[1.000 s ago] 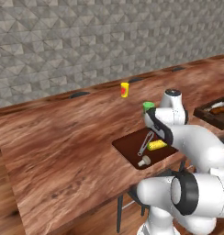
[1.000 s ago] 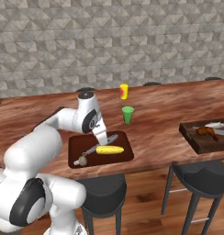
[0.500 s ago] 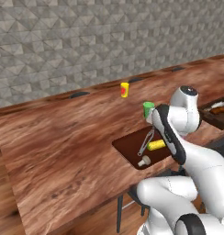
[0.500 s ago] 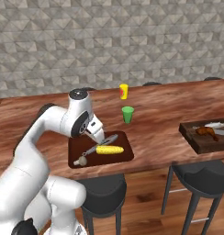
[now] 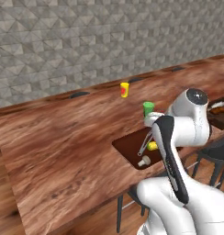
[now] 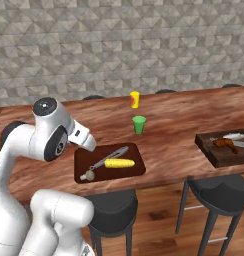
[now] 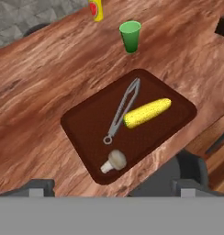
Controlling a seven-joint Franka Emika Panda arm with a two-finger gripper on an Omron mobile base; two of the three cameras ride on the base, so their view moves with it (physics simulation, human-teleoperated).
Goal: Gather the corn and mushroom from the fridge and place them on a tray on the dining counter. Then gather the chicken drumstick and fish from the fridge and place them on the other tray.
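Two trays: the near tray (image 7: 81, 126) is sitting at the front edge of the dining counter (image 7: 45, 82); the other tray (image 6: 214, 150) is lying well apart along the same edge, toward the right of the right base view.
Gripper: my gripper (image 7: 109, 186) is hanging above the near tray with its jaws standing wide apart, gripping nothing; the two finger tips (image 7: 38, 186) are showing at the bottom of the hand view, one to each side.
Corn: the corn (image 7: 147, 112) is lying on the near tray, on the half toward the green cup, with its long side just beside the tongs; I cannot tell whether the two are touching.
Mushroom: the mushroom (image 7: 114, 161) is lying on its side on the same tray, near the tray's front rim, just below the ring end of the tongs and apart from the corn.
Tongs: the metal tongs (image 7: 122, 110) are lying flat and diagonally across the tray's middle.
Other tray contents: a brown chicken drumstick (image 6: 223, 143) and a pale, silvery fish (image 6: 236, 136) are resting on it; finer detail is too small for me to tell.
Green cup: the green cup (image 7: 130, 36) is standing upright on the bare counter, beyond the near tray.
Yellow bottle: the yellow bottle (image 6: 135, 99) with a red label is standing upright farther back, beyond the cup.
Stools: dark stools (image 6: 216, 192) are standing in front of the counter, below its edge.
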